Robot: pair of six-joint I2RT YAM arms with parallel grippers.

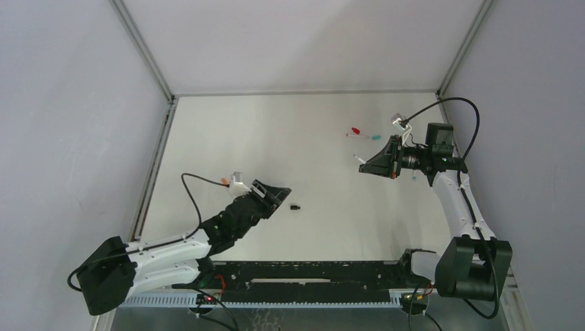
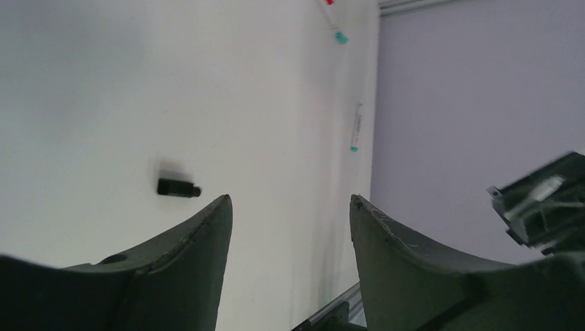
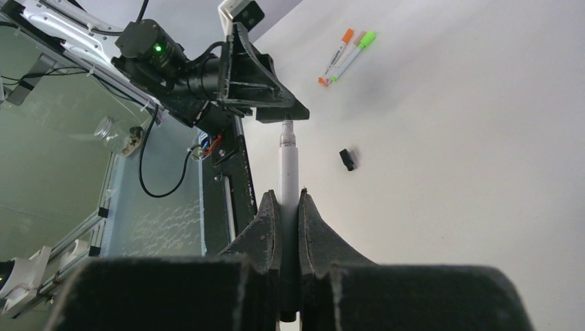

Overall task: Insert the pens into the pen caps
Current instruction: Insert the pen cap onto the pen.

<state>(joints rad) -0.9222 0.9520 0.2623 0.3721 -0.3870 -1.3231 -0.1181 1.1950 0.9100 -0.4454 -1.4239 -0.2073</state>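
Observation:
My right gripper point(image 3: 289, 196) is shut on a white-barrelled pen point(image 3: 288, 158) whose bare tip points away from the wrist; it is held above the table at the right point(image 1: 365, 165). A black pen cap point(image 1: 295, 206) lies on the table just right of my left gripper point(image 1: 279, 196), which is open and empty point(image 2: 290, 201). The cap lies beyond the left finger in the left wrist view point(image 2: 178, 187) and also shows in the right wrist view point(image 3: 347, 159). Three pens with orange point(image 3: 338, 54), pale orange-brown and green point(image 3: 353, 51) ends lie side by side behind the left arm.
A red piece point(image 1: 355, 131) and a teal piece point(image 1: 376, 137) lie at the back right. Another white pen with a teal end point(image 2: 356, 127) lies near the right wall. The enclosure walls stand close on both sides, and a black rail point(image 1: 310, 276) runs along the near edge.

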